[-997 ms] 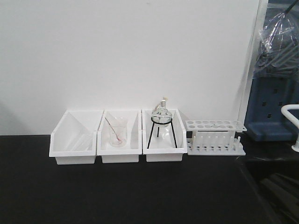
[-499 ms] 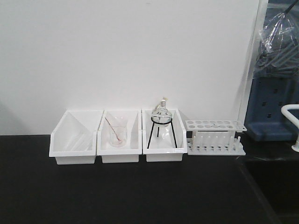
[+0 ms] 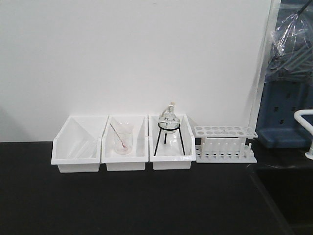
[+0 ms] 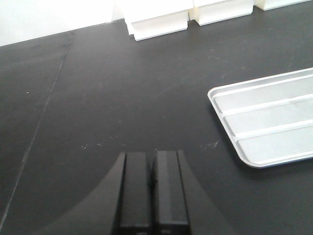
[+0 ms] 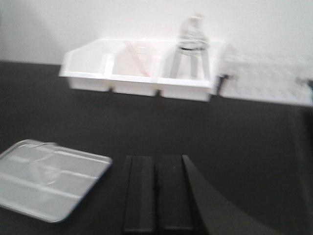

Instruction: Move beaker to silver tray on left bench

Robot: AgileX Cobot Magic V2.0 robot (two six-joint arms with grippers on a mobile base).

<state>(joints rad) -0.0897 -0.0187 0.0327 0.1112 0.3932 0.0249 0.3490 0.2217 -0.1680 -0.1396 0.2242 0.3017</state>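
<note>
In the right wrist view the silver tray [image 5: 73, 188] lies on the left bench's black top [image 5: 195, 127], at the lower left. A faint clear glass shape, which looks like the beaker [image 5: 43, 164], stands on the tray's left part; blur hides its details. My right gripper [image 5: 156, 159] is shut and empty, just right of the tray. The left wrist view shows the tray's ridged floor [image 4: 266, 125] at the right, bare in the part shown. My left gripper [image 4: 151, 154] is shut and empty, left of the tray. Neither gripper, tray nor beaker shows in the front view.
Three white bins [image 3: 76, 152] stand against the back wall. The middle one holds a glass beaker with a thin rod [image 3: 123, 139], the right one a flask on a black tripod [image 3: 169, 128]. A white test tube rack [image 3: 225, 144] stands to their right. A sink edge [image 3: 274, 196] is at the far right.
A dark shape at the lower right of the front view a second ago has left that view. Bins, flask and rack have not moved.
</note>
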